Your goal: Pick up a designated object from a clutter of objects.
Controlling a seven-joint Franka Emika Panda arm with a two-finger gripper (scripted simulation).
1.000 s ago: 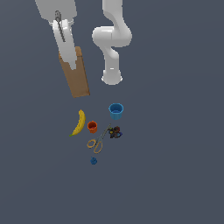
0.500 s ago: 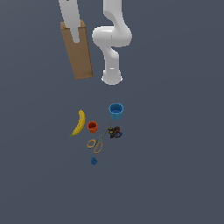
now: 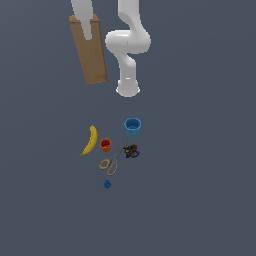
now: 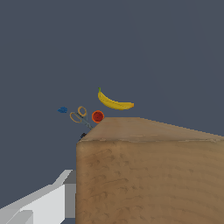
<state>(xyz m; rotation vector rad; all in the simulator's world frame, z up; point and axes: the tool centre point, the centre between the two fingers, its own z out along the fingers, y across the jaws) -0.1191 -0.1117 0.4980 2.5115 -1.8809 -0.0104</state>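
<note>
The tan-brown box (image 3: 90, 50) hangs tilted, high above the floor at the exterior view's upper left, and fills much of the wrist view (image 4: 148, 175). My gripper (image 3: 86, 27) is shut on its top end; one white finger (image 4: 43, 203) shows beside the box. Far below lie the yellow banana (image 3: 90, 140), orange cup (image 3: 105, 145), blue cup (image 3: 132, 126), tan-handled scissors (image 3: 111, 162), tiny blue ball (image 3: 107, 184) and dark multicoloured lump (image 3: 131, 151). The wrist view shows the banana (image 4: 114, 103), orange cup (image 4: 97, 116), scissors (image 4: 78, 114) and ball (image 4: 62, 110).
The arm's white base (image 3: 128, 86) stands on the grey floor, to the exterior view's right of the held box and behind the small items.
The gripper has carried the box further upward; the box sits higher in the exterior view than one second ago. The small items on the floor have not moved.
</note>
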